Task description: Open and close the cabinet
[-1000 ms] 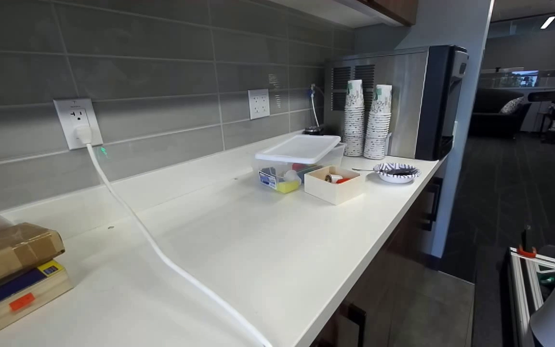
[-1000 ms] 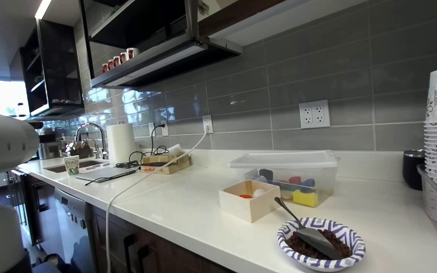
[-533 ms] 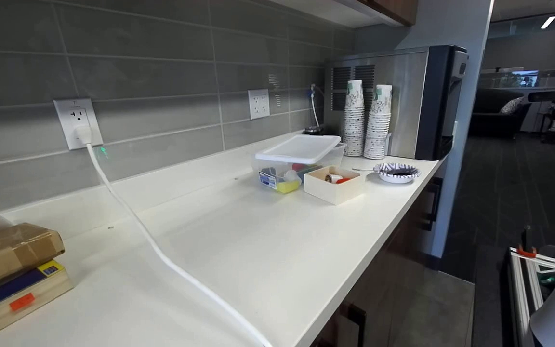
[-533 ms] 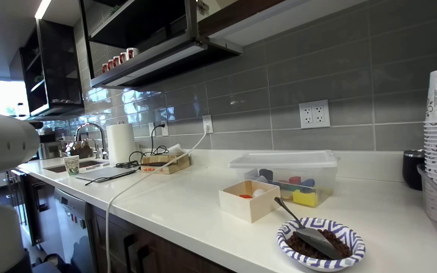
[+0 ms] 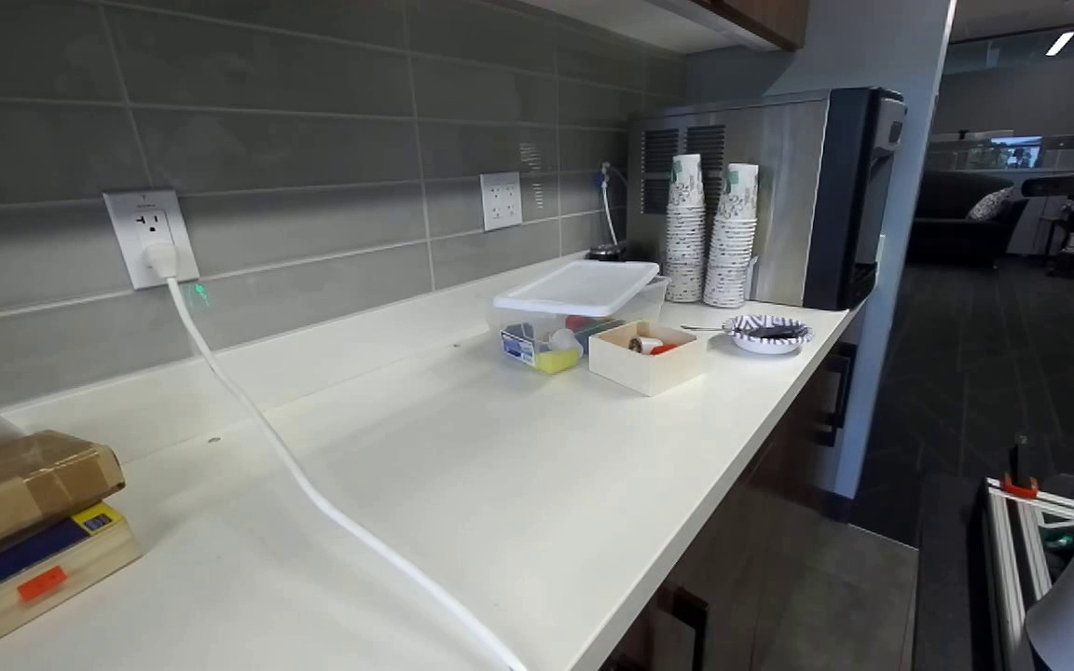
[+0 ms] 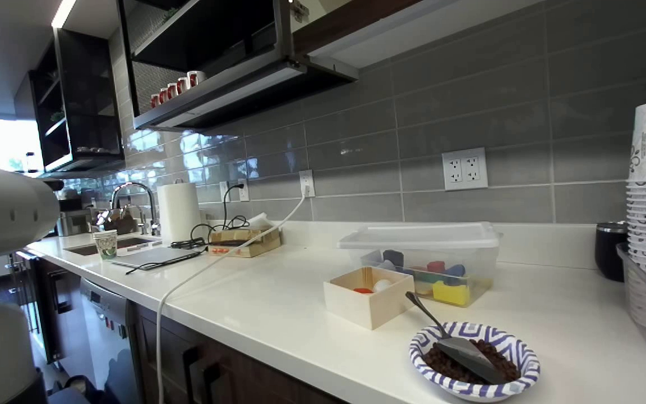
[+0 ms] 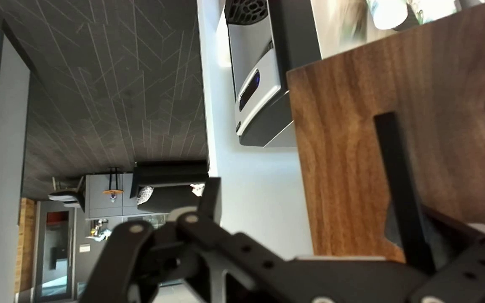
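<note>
In the wrist view, the jaws stand apart; the wooden cabinet (image 7: pixel 339 160), with dark handle (image 7: pixel 398 168), fills the right side of the frame. On the bench (image 6: pixel 278 303), in an exterior view, right of center: the clear bin (image 6: pixel 479 261) holds a yellow block (image 6: pixel 451 293), a red piece (image 6: pixel 435 266) and blue pieces (image 6: pixel 455 270), lid (image 6: pixel 418 237) resting on top; the wooden box (image 6: pixel 351 303) beside it contains a red item (image 6: pixel 363 290) and a white item (image 6: pixel 382 285). Lower right: the patterned bowl (image 6: pixel 529 366) holds brown granules (image 6: pixel 501 362) and a spatula (image 6: pixel 466 353).

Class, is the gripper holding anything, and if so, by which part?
Nothing is clamped; the gripper is open. The black handle overlaps one finger in the wrist view; contact is unclear.
</note>
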Robot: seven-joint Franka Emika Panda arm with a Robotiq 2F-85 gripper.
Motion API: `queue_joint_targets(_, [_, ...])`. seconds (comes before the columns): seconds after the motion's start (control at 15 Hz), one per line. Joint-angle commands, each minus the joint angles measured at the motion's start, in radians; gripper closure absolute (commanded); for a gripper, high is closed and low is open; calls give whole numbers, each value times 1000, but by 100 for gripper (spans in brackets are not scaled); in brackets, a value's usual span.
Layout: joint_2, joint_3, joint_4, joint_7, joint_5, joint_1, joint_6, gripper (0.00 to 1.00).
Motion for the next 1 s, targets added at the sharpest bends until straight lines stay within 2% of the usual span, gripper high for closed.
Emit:
queue_joint_targets(0.0, [-2,22,-15,-7,-5,-4,8,0])
queue_joint_targets(0.33, [45,21,13,-39,-3,28,66,0])
queue_joint_targets(0.93, [199,-12,76,-108,13,40,254,0])
